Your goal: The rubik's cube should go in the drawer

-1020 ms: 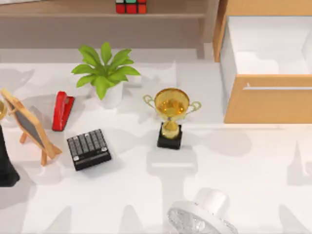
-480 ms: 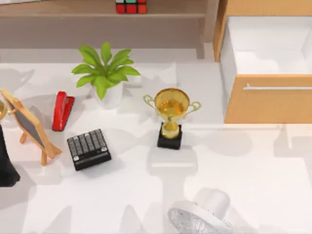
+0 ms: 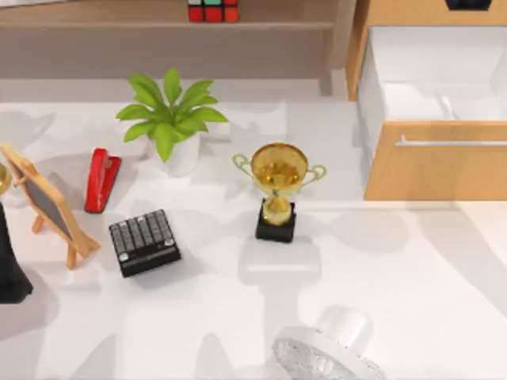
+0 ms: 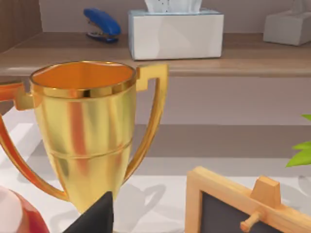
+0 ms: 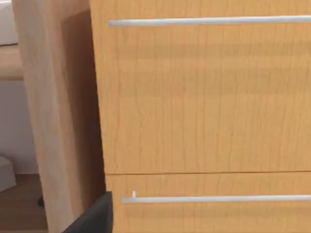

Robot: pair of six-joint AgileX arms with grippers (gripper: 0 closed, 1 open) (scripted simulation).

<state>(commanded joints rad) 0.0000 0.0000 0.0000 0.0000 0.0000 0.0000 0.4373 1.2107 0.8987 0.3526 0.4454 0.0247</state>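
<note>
The rubik's cube [image 3: 212, 10] sits on the long wooden shelf [image 3: 119, 24] at the back, its red and green stickers showing. The drawer [image 3: 380, 95] stands pulled open at the back right, with a white interior and a silver bar handle [image 3: 451, 143] on its front panel. A dark part of my right arm [image 3: 467, 3] shows at the back edge above the drawer. In the right wrist view, one black finger [image 5: 95, 216] hangs before light-wood drawer fronts [image 5: 204, 97]. My left arm [image 3: 11, 273] is parked at the far left.
A gold trophy [image 3: 278, 186], a potted plant [image 3: 170, 119], a black keypad [image 3: 144, 241], a red stapler [image 3: 101, 180] and a small chalkboard easel [image 3: 47, 206] stand across the table. A white fan [image 3: 329, 352] sits at the front. Another gold trophy [image 4: 85, 131] looms close before my left gripper.
The right arm's shadow has swept across the table's right side toward the drawer. A dark part of that arm now shows at the back edge above the drawer.
</note>
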